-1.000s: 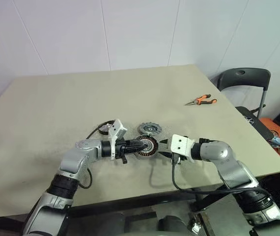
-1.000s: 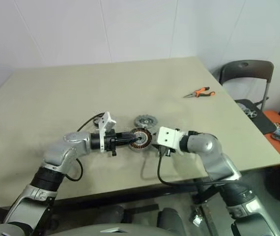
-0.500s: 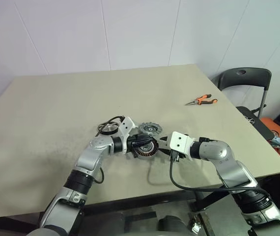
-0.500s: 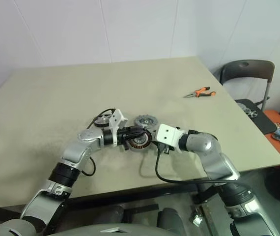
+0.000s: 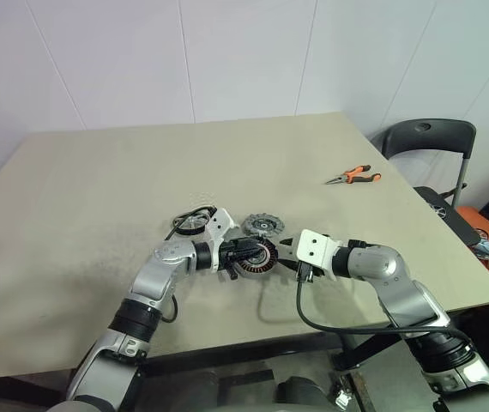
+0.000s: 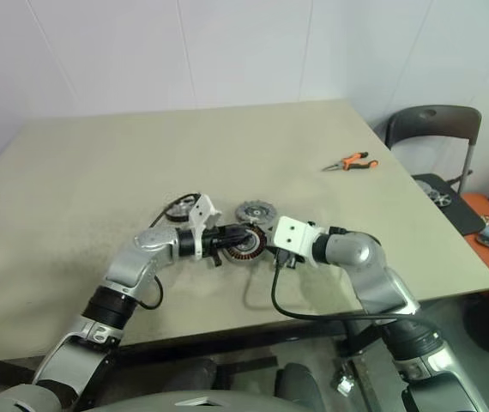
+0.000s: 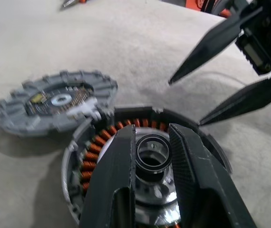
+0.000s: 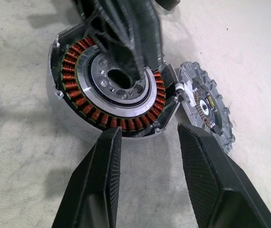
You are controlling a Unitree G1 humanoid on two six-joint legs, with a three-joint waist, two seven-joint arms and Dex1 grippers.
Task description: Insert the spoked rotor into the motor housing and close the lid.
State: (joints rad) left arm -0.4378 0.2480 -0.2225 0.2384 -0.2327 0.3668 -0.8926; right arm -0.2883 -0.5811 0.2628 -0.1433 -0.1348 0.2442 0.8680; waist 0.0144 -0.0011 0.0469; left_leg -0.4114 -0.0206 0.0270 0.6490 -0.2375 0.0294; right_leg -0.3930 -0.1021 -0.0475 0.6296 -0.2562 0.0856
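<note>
The spoked rotor (image 5: 190, 225) lay on the tabletop (image 5: 99, 189), far-left of the left gripper (image 7: 150, 142), whose narrow jaws straddled a small ring over the motor housing (image 8: 111, 90) hub. The right gripper (image 8: 147, 142) stood open beside it; the lid (image 7: 54, 100) lay just beyond. Best: lower squarely, centred on the hub

**Count of things on the bench**

One bench (image 5: 99, 189) is carrying everything. One motor housing (image 5: 257, 257) is sitting on it, with one ring of copper windings inside. One lid (image 5: 262, 226) is lying just beside the housing. One spoked rotor (image 5: 191, 223) is lying near them, on the left side. One pair of pliers (image 5: 353, 176) with orange handles is lying well apart, toward the far right. Two robot hands are showing: one left hand (image 5: 246, 252) and one right hand (image 5: 286, 255). One dark chair (image 5: 425, 142) is standing beside the bench.
</note>
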